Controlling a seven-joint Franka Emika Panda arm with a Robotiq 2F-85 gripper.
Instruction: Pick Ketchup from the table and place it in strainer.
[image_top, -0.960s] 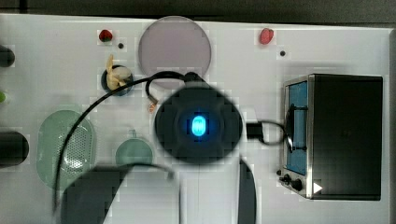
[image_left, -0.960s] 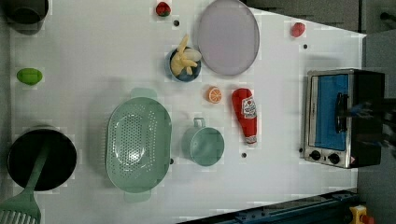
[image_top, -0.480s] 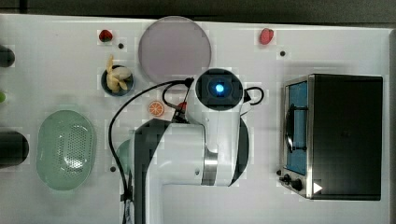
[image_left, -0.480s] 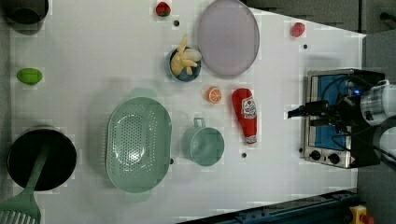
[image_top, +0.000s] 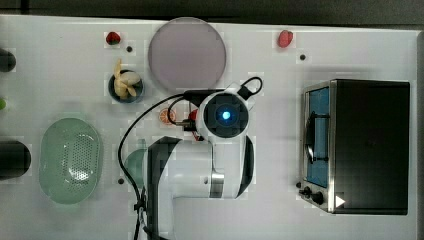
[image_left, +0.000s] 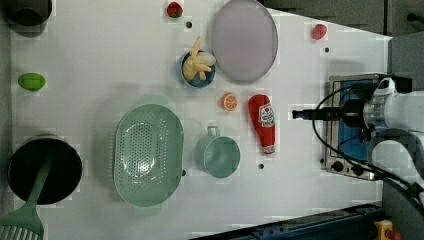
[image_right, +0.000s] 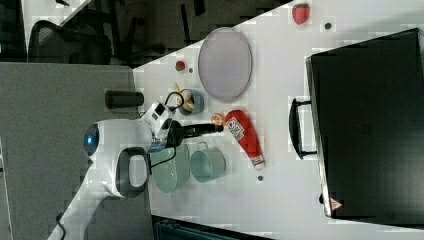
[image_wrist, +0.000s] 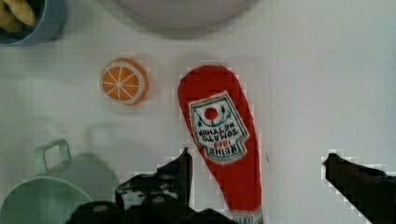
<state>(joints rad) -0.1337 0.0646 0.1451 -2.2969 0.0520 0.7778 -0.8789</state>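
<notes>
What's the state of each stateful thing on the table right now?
Ketchup: lying flat on the table, untouched.
Strainer: upright, empty.
Cup: upright, empty.
Toaster oven: door shut.
Grey plate: empty.
Pincer: open, above the ketchup, holding nothing.
</notes>
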